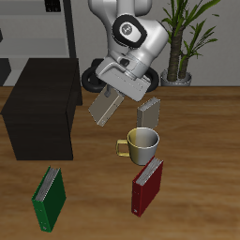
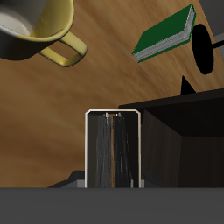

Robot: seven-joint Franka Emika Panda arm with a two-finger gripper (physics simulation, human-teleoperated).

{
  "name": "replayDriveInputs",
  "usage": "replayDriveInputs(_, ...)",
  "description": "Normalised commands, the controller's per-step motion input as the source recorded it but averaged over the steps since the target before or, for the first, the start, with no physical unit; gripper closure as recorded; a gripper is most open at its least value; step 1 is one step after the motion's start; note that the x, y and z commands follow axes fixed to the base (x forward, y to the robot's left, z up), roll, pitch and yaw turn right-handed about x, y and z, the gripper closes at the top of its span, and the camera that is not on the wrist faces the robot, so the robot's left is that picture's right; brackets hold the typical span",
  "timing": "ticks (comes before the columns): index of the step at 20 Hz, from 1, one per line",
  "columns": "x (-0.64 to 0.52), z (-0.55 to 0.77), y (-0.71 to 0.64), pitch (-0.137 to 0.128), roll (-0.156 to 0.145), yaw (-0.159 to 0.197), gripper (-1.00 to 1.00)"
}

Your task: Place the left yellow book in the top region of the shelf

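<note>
My gripper (image 1: 111, 91) is shut on the top of the left yellow book (image 1: 102, 110), a thin tan hardcover. It hangs tilted in the air beside the black shelf (image 1: 39, 105), at about the height of the shelf's top. In the wrist view the book's dark, tan-rimmed end faces the camera between my fingers, with the shelf (image 2: 179, 131) right beside it. The other yellow book (image 1: 148, 112) stands upright behind the mug.
A yellow mug (image 1: 142, 142) sits mid-table, also seen from the wrist (image 2: 33, 31). A dark red book (image 1: 147, 185) and a green book (image 1: 49, 197) stand near the front edge. A potted plant (image 1: 180, 42) and a grey rack (image 1: 42, 28) are at the back.
</note>
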Motion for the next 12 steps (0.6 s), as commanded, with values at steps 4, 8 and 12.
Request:
replayDriveInputs(4,0.03,-0.14,0.11,0.004,-0.042,0.011,1.00)
replayDriveInputs(8,0.03,-0.14,0.02,-0.002,-0.050,0.015,1.00)
replayDriveInputs(12,0.01,-0.11,-0.02,0.007,-0.028,0.003,1.00)
